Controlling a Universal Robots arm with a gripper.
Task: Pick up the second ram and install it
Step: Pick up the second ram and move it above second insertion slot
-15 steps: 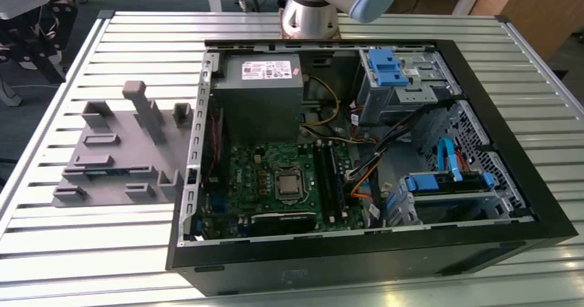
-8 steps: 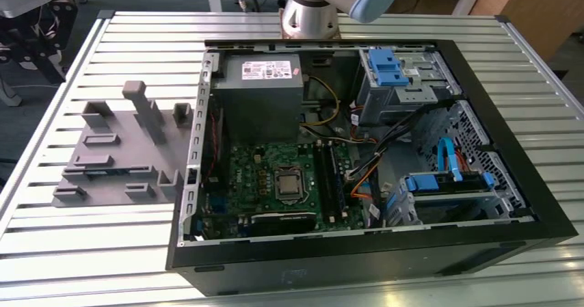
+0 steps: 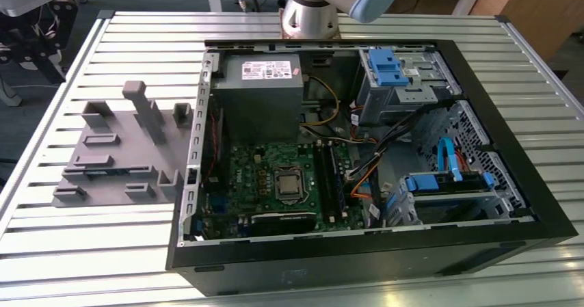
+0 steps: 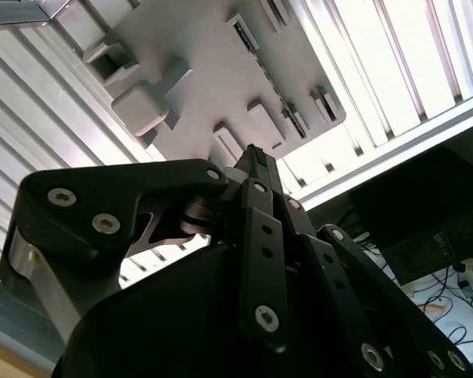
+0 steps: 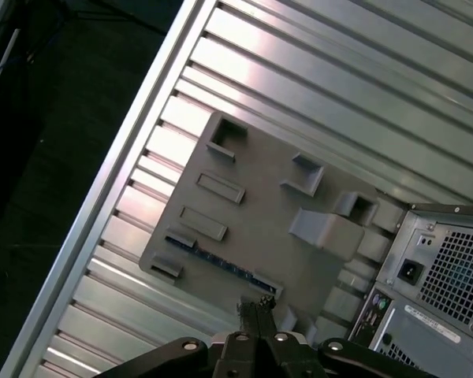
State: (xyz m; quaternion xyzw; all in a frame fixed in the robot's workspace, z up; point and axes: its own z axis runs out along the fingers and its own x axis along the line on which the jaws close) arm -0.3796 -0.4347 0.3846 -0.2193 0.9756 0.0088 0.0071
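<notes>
Gray fixture (image 5: pixel 260 213) holds the second ram (image 5: pixel 225 264) along one edge; the gripper (image 5: pixel 256 304) hangs above it, fingers pressed together, empty.

Counts, exterior view: computer case (image 3: pixel 365 252) ×1; power supply (image 3: pixel 258 81) ×1; motherboard (image 3: pixel 245 184) ×1; processor socket (image 3: pixel 288 184) ×1; blue drive caddies (image 3: pixel 394 68) ×2; gray fixture plate (image 3: pixel 123 160) ×1; slatted table (image 3: pixel 91 252) ×1. Memory stick (image 5: pixel 221 261) ×1 (first wrist view).

A ribbed metal table (image 3: pixel 82 266) stands over dark floor (image 5: pixel 39 118), wooden furniture (image 3: pixel 548 9) beyond it.
</notes>
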